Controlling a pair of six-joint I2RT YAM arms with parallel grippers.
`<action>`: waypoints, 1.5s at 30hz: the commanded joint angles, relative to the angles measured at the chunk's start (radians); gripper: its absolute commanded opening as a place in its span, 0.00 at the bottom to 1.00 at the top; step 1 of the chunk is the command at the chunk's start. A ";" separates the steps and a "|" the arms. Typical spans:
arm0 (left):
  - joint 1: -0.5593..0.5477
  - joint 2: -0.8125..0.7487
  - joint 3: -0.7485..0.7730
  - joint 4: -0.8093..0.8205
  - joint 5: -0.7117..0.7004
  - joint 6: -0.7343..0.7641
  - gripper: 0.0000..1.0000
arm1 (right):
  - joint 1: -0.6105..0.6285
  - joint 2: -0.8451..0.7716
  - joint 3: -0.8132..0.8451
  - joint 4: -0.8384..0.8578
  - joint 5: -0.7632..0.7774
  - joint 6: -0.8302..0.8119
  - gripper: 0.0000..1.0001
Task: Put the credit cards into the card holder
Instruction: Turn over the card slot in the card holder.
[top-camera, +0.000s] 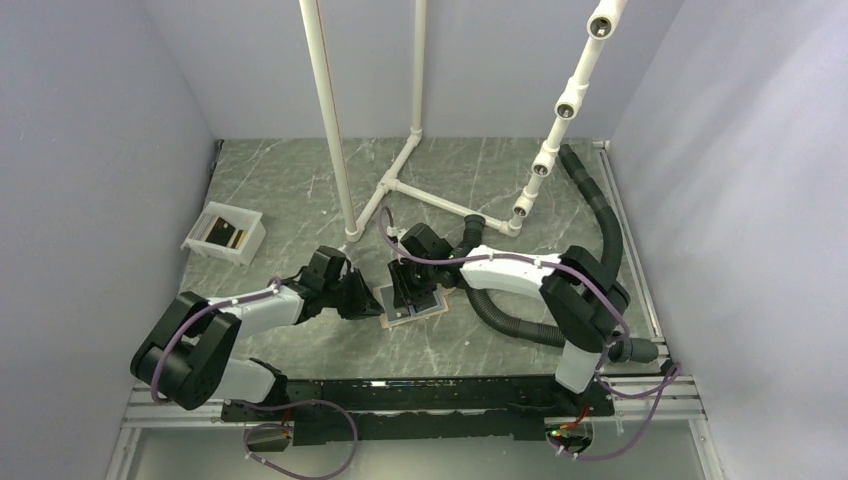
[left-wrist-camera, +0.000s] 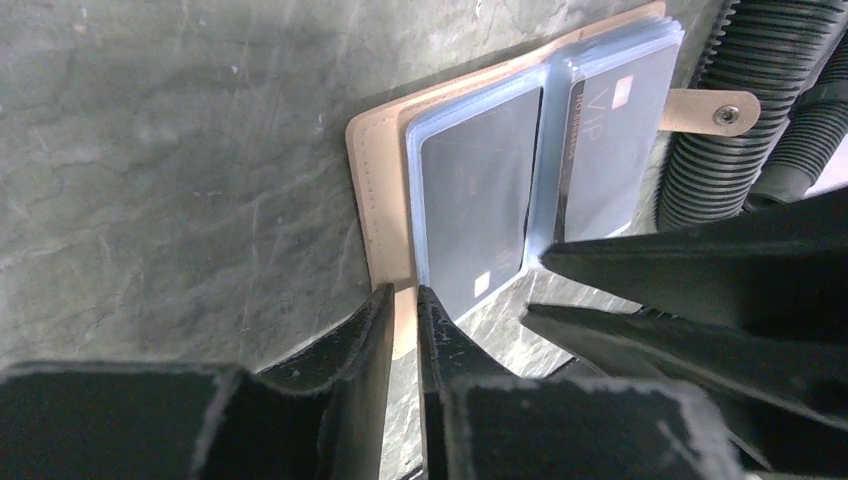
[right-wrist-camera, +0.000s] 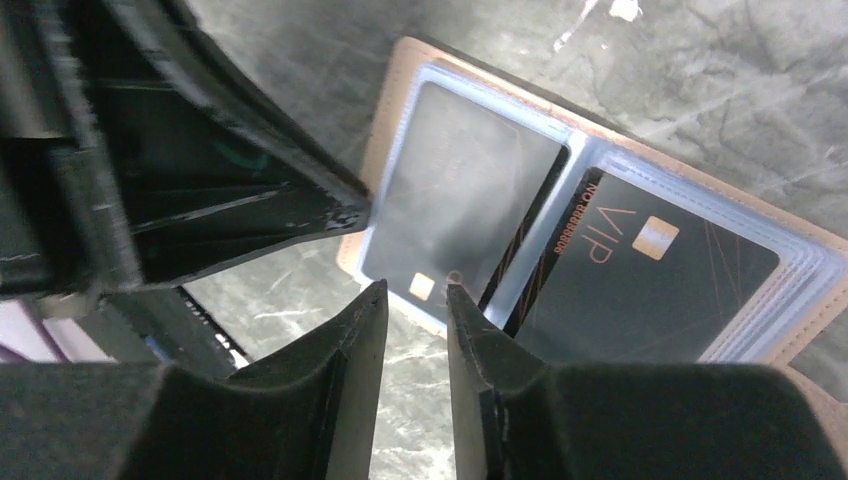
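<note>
The tan card holder (top-camera: 425, 308) (left-wrist-camera: 375, 180) (right-wrist-camera: 812, 305) lies open and flat mid-table, its clear bluish pockets facing up. One dark credit card (left-wrist-camera: 475, 200) (right-wrist-camera: 460, 190) sits in its left pocket. A second card marked VIP (left-wrist-camera: 610, 140) (right-wrist-camera: 650, 290) sits in the right pocket, its edge showing at the fold. My left gripper (top-camera: 366, 298) (left-wrist-camera: 405, 292) is open by a narrow slit, tips over the holder's tan near corner. My right gripper (top-camera: 410, 288) (right-wrist-camera: 415, 288) is open and empty, tips at the left card's near edge.
A white tray (top-camera: 205, 238) holding more dark cards stands at the back left. White pipe framing (top-camera: 400, 185) rises behind the holder. A black ribbed hose (top-camera: 510, 320) (left-wrist-camera: 720, 100) runs right beside the holder's tab (left-wrist-camera: 715, 112). Walls close in on both sides.
</note>
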 joint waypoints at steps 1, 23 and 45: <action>-0.005 0.013 -0.003 0.075 0.017 -0.020 0.21 | -0.001 0.044 0.005 0.045 0.038 0.013 0.30; -0.006 0.003 -0.014 0.148 0.064 -0.033 0.13 | 0.073 -0.079 -0.126 0.154 0.125 -0.092 0.60; -0.006 -0.017 -0.007 0.135 0.065 -0.041 0.05 | 0.268 -0.006 -0.076 0.146 0.573 -0.261 0.64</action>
